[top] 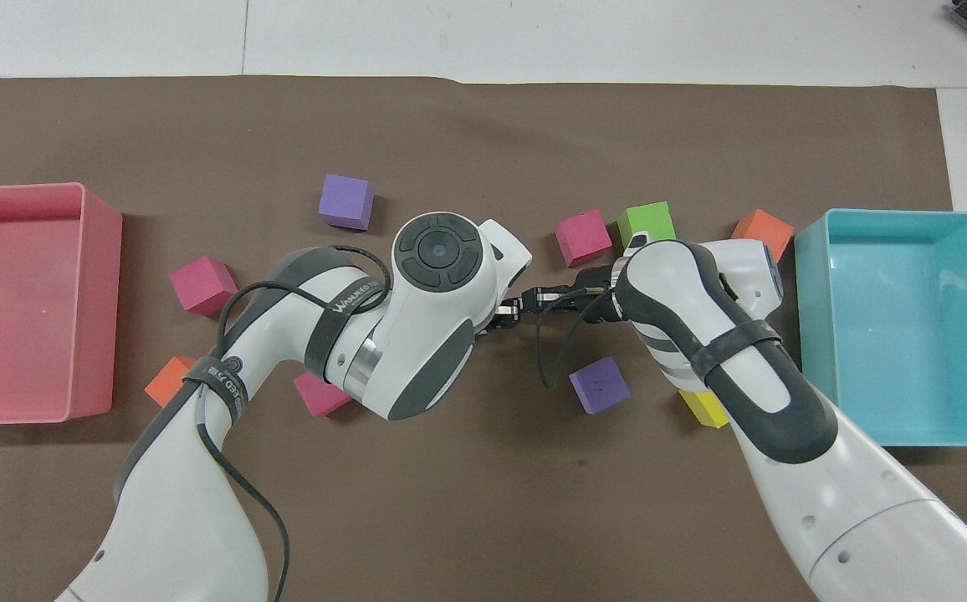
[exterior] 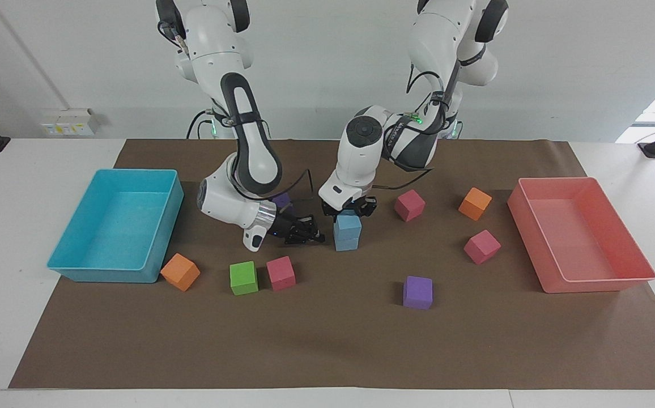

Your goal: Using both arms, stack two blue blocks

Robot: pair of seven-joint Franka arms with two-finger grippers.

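While the left hand [exterior: 349,208] pinches it, the upper blue block [exterior: 348,224] tops the lower blue block [exterior: 346,243].

- On my overhead view, I read one piece of lettering: white capitals on the black cable strap [top: 348,299] wrapped around the left arm [top: 383,351]. It looks like "WANJEED", followed by smaller characters I cannot make out.
- A second black strap [top: 220,380], lower on that arm, carries a white round logo and some white marks; I cannot read them.
- On my facing view, I find no text that I can read.
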